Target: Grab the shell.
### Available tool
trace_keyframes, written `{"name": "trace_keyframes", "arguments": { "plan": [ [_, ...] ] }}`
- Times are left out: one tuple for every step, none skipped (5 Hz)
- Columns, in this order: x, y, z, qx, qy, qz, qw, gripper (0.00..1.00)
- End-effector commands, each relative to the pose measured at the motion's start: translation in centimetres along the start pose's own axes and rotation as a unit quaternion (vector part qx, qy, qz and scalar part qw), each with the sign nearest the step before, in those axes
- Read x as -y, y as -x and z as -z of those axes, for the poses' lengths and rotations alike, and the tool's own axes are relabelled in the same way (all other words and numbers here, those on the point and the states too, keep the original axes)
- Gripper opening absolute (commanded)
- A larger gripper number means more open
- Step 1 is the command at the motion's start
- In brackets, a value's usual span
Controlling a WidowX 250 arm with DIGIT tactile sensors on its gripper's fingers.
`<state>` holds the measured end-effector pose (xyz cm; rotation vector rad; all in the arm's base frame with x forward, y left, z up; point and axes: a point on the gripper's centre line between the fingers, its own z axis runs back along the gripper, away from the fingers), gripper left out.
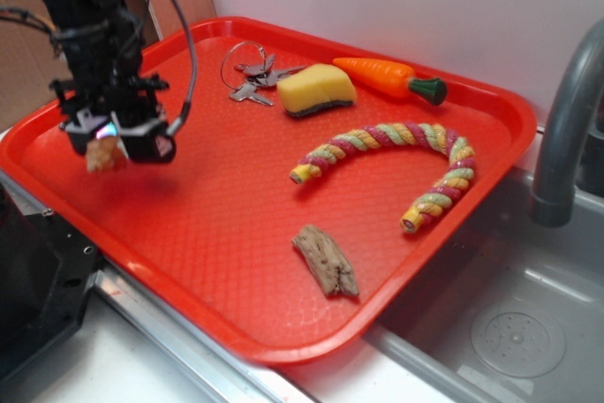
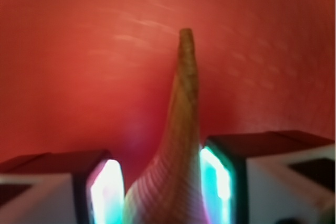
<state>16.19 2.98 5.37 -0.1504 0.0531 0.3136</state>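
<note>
- The gripper hangs over the left part of the red tray, with its jaws closed on the shell.
- The shell, tan and cream, pokes out below the jaws in the exterior view; whether it touches the tray surface there cannot be told.
- In the wrist view the shell sits between the two fingers, its ridged body low and its narrow spire pointing up the picture over blurred red tray.
- The inner faces of the fingers glow pale, cyan on the right and pinkish on the left, and both press against the shell's sides.
- A bunch of keys on a ring lies near the far rim of the tray, with a yellow sponge just beside it.
- A toy carrot with a green top lies behind the sponge, near the tray's back edge.
- A striped rope toy curves across the right part of the tray.
- A flat brown piece of wood lies toward the near rim, well apart from the gripper.
- A grey faucet stands to the right over a metal sink.
</note>
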Motion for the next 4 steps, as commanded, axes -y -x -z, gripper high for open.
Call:
{"name": "trace_keyframes", "arguments": {
  "plan": [
    [3.1,-1.5,-10.4,0.046,-0.029,0.189,0.980,0.00],
    [5.1,-1.2,-14.4,0.028,-0.052,0.250,0.966,0.00],
    [5.8,-0.1,-15.8,0.034,-0.067,0.262,0.962,0.00],
    [5.7,0.8,-16.5,0.042,-0.045,0.277,0.959,0.00]
  ]
}}
